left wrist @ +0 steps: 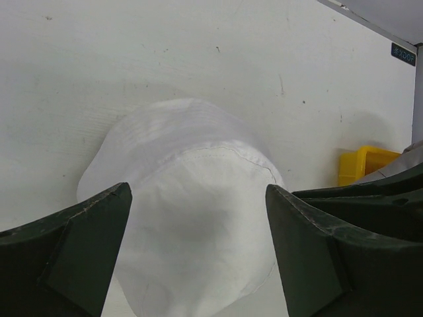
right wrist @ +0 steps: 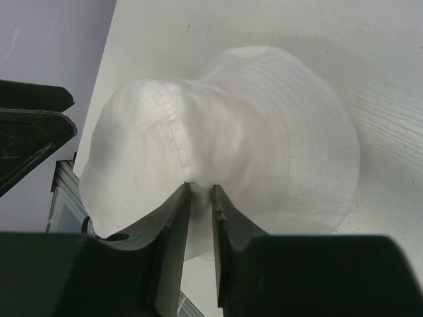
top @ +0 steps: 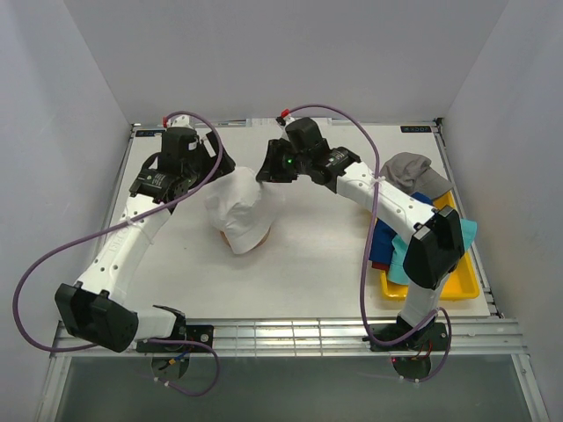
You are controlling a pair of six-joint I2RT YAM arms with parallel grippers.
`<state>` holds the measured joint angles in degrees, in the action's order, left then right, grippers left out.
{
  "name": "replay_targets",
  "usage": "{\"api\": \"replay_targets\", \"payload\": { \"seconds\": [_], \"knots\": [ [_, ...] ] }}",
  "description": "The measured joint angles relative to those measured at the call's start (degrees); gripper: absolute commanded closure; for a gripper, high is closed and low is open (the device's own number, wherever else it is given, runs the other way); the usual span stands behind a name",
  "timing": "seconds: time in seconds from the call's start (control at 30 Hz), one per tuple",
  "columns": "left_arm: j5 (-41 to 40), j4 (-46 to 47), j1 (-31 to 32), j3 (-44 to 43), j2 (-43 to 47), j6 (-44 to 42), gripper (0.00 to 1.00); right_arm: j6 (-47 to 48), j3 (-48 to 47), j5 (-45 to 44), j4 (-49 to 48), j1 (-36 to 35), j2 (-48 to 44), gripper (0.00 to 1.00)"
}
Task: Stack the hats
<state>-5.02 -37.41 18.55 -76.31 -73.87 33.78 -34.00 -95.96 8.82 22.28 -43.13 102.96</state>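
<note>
The white hat [top: 242, 211] sits crown up near the middle of the table [top: 325, 264]. The right gripper [right wrist: 200, 188] has its jaws drawn almost together, pinching a puckered fold at the hat's crown seam. The left gripper [left wrist: 198, 191] is spread wide beside the hat and holds nothing, while the grey hat [top: 409, 167], navy hat [top: 422, 200], teal hat [top: 466, 230] and dark red hat [top: 380, 262] lie heaped on the yellow tray [top: 466, 286] at the table's right side, well apart from the white one.
</note>
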Motion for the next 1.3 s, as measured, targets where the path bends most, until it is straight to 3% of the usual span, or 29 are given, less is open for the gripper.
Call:
{"api": "replay_targets", "payload": {
  "seconds": [0.23,0.6,1.03,1.3],
  "knots": [
    [0.28,-0.37,0.00,0.00,-0.72,-0.57,0.07,-0.13,0.57,0.15,-1.64,0.37,0.28,0.88],
    [0.98,-0.59,0.00,0.00,-1.33,-1.38,0.08,-0.13,3.87,-0.26,-2.67,1.11,1.03,0.90],
    [0.96,-0.92,0.00,1.09,-2.21,-1.46,0.08,-0.13,4.00,-0.09,-2.27,1.14,2.69,0.89],
    [-0.59,0.22,0.00,3.85,-0.61,-1.36,0.08,-0.26,2.29,0.22,-1.73,1.14,2.62,0.79]
  ]
}}
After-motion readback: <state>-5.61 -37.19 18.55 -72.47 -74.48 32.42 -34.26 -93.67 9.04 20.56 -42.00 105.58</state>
